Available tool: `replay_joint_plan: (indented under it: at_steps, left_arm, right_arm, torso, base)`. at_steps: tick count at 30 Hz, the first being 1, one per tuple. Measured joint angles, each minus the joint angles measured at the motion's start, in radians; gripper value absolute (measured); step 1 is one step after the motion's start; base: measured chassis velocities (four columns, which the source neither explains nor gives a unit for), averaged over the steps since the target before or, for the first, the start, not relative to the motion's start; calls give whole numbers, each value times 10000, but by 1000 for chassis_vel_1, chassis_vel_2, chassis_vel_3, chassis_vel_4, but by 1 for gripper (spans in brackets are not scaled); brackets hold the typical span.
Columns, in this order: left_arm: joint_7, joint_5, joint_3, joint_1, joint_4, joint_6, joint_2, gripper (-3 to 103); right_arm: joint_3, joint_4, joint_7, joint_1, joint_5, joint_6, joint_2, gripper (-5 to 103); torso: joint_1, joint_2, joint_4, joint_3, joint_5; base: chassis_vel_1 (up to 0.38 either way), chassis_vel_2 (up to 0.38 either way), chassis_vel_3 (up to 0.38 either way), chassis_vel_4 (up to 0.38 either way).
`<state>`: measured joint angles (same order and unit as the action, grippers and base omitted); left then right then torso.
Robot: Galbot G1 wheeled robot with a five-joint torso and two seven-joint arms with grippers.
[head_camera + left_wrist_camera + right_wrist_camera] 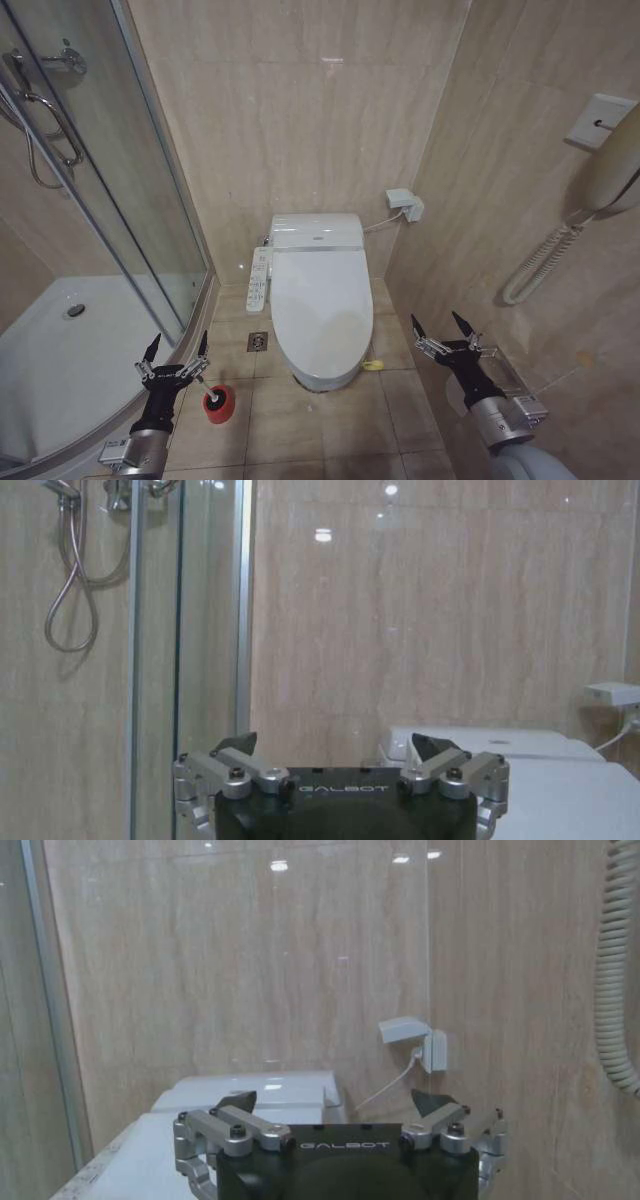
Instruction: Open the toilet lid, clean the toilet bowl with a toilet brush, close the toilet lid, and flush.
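Both my pincers sit low, fingers apart, empty: left pincer (pixel 176 349) at 7 o'clock, right pincer (pixel 441 328) at 4 o'clock. Toilet brush (pixel 217 401) stands on the floor just beside the left one. Toilet lid (pixel 320 312) is down, dead centre, between them.

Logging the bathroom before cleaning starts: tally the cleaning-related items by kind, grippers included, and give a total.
Toilets: 1, toilet lid shut
Toilet brushes: 1, toilet brush standing on the floor beside the shower tray
Grippers: 2, left gripper and right gripper, both open
Total: 4
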<state>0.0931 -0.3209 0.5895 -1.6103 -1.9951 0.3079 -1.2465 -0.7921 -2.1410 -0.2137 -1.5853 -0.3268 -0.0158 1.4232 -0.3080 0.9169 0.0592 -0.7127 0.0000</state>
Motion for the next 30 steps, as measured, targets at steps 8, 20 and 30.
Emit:
replay_joint_plan:
  at_steps: [8,20,30]
  left_arm:
    - [-1,0,0,0,0,0,0,100]
    - [0,0,0,0,0,0,0,100]
    - [0,0,0,0,0,0,0,100]
  right_arm:
    - [0,0,0,0,0,0,0,100]
    - [0,0,0,0,0,0,0,100]
    - [0,0,0,0,0,0,0,100]
  torso:
    - [0,0,0,0,0]
    - [0,1,0,0,0]
    - [0,1,0,0,0]
  base:
    - [0,0,0,0]
    - [0,0,0,0]
    - [0,0,0,0]
